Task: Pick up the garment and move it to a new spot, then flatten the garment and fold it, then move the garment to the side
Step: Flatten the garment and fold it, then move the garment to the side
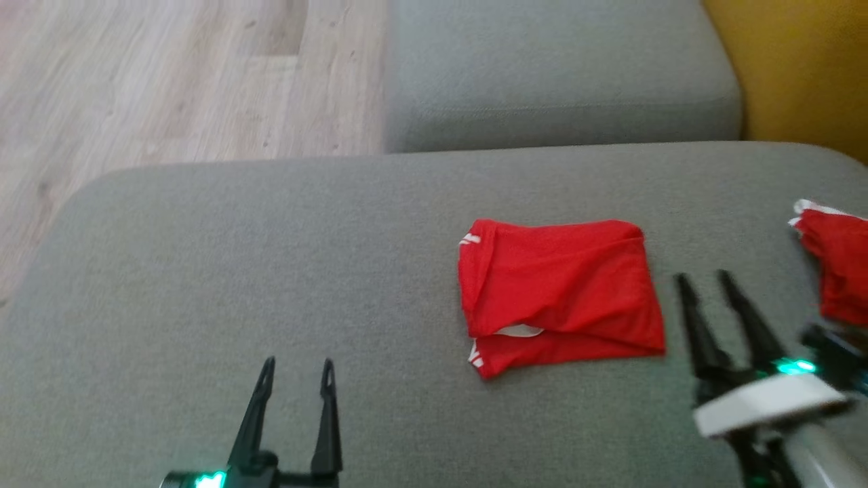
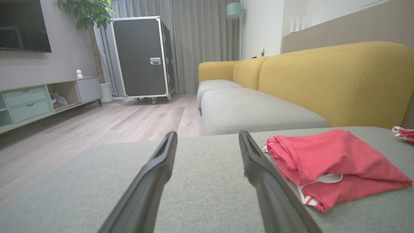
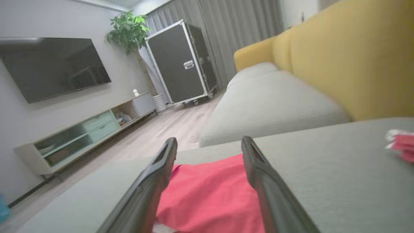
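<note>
In the head view the folded red garment (image 1: 559,295) is lying centre-right on the grey cushion (image 1: 271,271), a second red cloth (image 1: 841,264) at the right edge, the left gripper (image 1: 298,366) at lower left and the right gripper (image 1: 702,276) beside the garment both gaping empty; in the left wrist view the garment is lying at right, and in the blurred right wrist view it is seemingly lying under the spread fingers (image 3: 258,174).

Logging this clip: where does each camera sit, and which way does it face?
Head view: on the robot's head, looking down at the folded red fabric garment on the grey upholstered cushion; left claw lower left, right claw lower right.
Left wrist view: on the left wrist, low over the cushion, facing the black wheeled flight case; its own fingers rise mid-frame, garment at right.
Right wrist view: on the right wrist, tilted, facing the same case; garment shows between its fingers.
Shared: all three show the garment.
</note>
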Motion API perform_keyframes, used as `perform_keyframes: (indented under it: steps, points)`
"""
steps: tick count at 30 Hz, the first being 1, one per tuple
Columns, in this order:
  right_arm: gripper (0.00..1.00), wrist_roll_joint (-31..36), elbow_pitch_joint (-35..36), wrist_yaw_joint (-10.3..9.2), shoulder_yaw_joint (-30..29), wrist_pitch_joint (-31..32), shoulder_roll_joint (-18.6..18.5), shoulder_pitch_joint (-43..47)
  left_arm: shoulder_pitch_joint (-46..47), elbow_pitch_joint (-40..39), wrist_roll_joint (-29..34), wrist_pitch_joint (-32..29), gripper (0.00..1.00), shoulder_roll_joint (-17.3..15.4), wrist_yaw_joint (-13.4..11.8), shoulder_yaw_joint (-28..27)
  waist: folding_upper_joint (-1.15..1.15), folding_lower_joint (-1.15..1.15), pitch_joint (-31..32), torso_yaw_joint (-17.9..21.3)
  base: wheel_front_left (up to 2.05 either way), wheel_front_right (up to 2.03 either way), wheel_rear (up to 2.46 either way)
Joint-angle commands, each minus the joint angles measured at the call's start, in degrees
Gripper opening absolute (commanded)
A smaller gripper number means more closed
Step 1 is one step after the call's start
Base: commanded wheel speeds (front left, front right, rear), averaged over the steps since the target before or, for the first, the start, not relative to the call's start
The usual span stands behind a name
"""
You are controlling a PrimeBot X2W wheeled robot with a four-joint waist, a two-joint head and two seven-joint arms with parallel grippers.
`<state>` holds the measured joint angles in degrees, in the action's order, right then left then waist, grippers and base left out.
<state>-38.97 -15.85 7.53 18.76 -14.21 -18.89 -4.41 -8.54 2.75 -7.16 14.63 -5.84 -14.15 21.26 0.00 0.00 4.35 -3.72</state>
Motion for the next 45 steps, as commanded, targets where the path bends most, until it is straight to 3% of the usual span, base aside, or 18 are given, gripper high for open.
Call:
perform_keyframes:
  steps: [1,6,11,45]
  points:
    - [1.00,2.37,3.85,-0.04,-2.13,-0.74,-0.45,0.32,0.87,-2.32,0.00,0.37,1.00,0.53,-0.38,-2.62,0.00,0.00,0.75,0.62,0.00,0.00,0.00]
    - [1.00,14.63,8.43,-0.04,-8.01,-0.77,1.11,9.64,-2.35,-2.99,0.35,0.37,1.00,0.68,-0.66,-4.35,0.00,0.00,2.01,1.11,0.00,0.00,0.00]
    - [1.00,19.79,9.66,-0.04,-9.94,-0.78,4.03,14.31,-5.20,-3.62,0.94,0.37,1.00,0.63,-0.20,-5.85,0.00,0.00,2.63,1.47,0.00,0.00,0.00]
    - [1.00,23.38,9.01,-0.04,-10.14,-0.79,5.83,14.86,-6.06,-2.83,3.71,0.37,1.00,2.06,2.60,-8.23,0.00,0.00,2.39,1.43,0.00,0.00,0.00]
